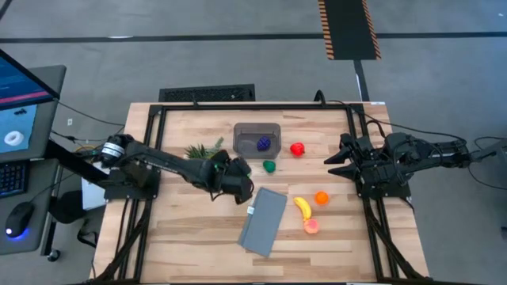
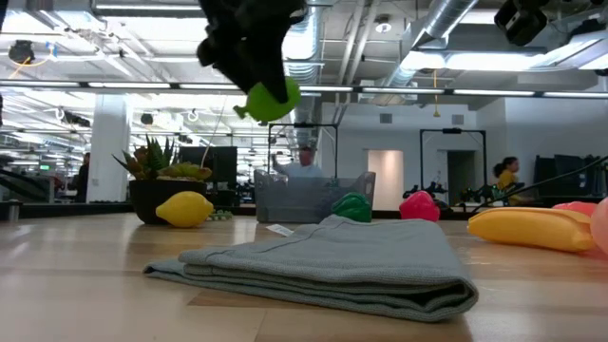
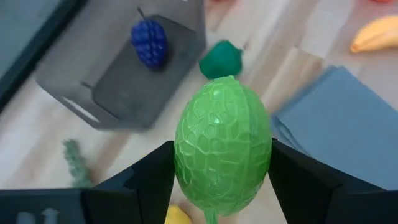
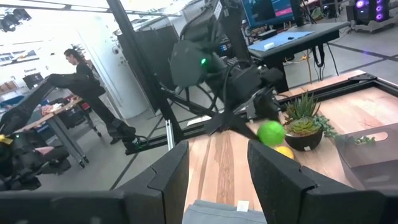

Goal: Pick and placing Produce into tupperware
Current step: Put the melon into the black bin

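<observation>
The left gripper (image 3: 221, 186) hangs above the bench (image 1: 190, 237), left of centre in the high view, its fingers closed on a light green fruit (image 3: 222, 146) with a netted skin. In the low view that fruit sits near the top of the frame, lifted clear of the wood. In the left wrist view the grey tub (image 3: 124, 68) lies just beyond the held fruit; a purple-blue berry (image 3: 149, 43) rests inside it.

In the high view the tub (image 1: 257, 139) is at upper centre of the bench. A dark green piece (image 1: 269, 166) lies just below its lower right corner, apart from it, and a red piece (image 1: 297, 149) lies to the tub's right. Lower right of centre are an orange piece (image 1: 321, 198), a banana (image 1: 303, 207) and a pink piece (image 1: 312, 226), the banana and the pink one close together. A folded grey cloth (image 1: 264, 222) lies at an angle at lower centre. A small spiky plant (image 1: 203, 150) stands left of the tub, and in the low view a lemon (image 2: 185, 209) lies just beside its pot.

The right gripper (image 1: 333, 165) waits at the right side of the bench, its fingers spread apart and holding nothing.
</observation>
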